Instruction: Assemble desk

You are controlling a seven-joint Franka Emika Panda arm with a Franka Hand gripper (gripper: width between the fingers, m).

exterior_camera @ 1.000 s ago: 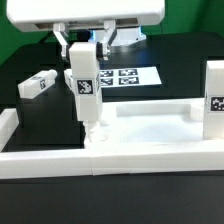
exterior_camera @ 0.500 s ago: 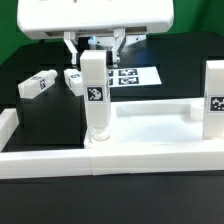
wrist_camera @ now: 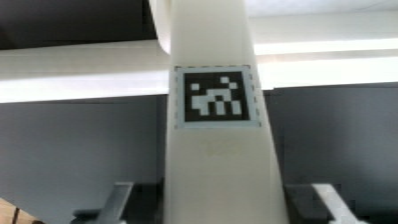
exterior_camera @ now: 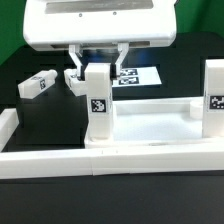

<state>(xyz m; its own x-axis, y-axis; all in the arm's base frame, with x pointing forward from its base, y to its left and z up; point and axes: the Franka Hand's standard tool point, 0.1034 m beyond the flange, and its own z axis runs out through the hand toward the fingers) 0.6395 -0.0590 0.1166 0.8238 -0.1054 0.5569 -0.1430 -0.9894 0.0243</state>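
Desk top [exterior_camera: 150, 125] lies flat on the black tabletop [exterior_camera: 30, 105], rim up. Its near side is pushed against the long white rail [exterior_camera: 110, 165], likely so the rail braces it while parts go in.

One leg [exterior_camera: 97, 100] stands upright on the desk top's near corner at the exterior view's left, base down at the corner socket. How deep it sits is not readable.

Fingers [exterior_camera: 121, 56] are closed on this leg's upper end, one on each side. The wrist view shows its tag [wrist_camera: 215, 96] centred between them. The high grip leaves the base free to enter the socket and holds the leg plumb for turning.

Second leg [exterior_camera: 213, 95] is upright at the right end, apparently fitted. Two spare legs [exterior_camera: 40, 83] lie far left on the tabletop, beside the marker board [exterior_camera: 138, 75], within easy reach.

Judged step: fixing the second of four legs.
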